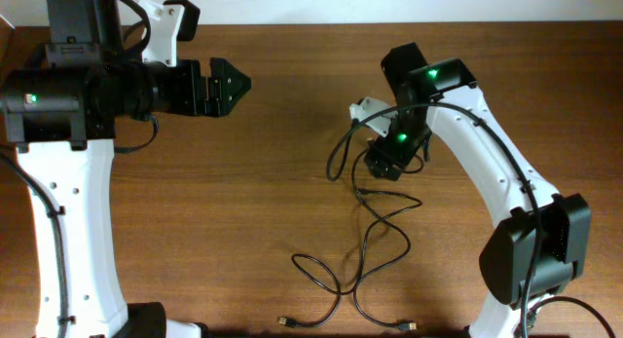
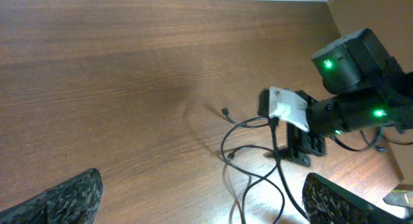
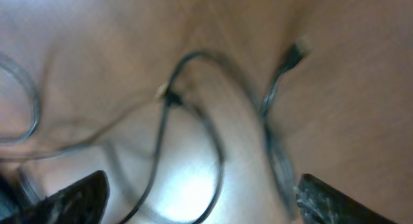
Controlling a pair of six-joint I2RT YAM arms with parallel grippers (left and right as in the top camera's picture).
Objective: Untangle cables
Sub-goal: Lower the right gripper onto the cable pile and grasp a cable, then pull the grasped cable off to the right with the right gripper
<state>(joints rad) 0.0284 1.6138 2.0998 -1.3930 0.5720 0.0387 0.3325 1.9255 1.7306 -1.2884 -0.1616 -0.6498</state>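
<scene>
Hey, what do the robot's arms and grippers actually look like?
The left arm and right arm have white curved shells, black joint housings with small green lights, and thick black cables running alongside. The jaws are black with a rough, speckled texture.

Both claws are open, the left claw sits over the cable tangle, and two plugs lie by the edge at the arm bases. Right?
Not quite. It is the right claw that sits over the cables. The left claw hangs over bare wood, apart from them, as the overhead view shows. Both claws are open, and two plugs do lie by that edge.
</scene>
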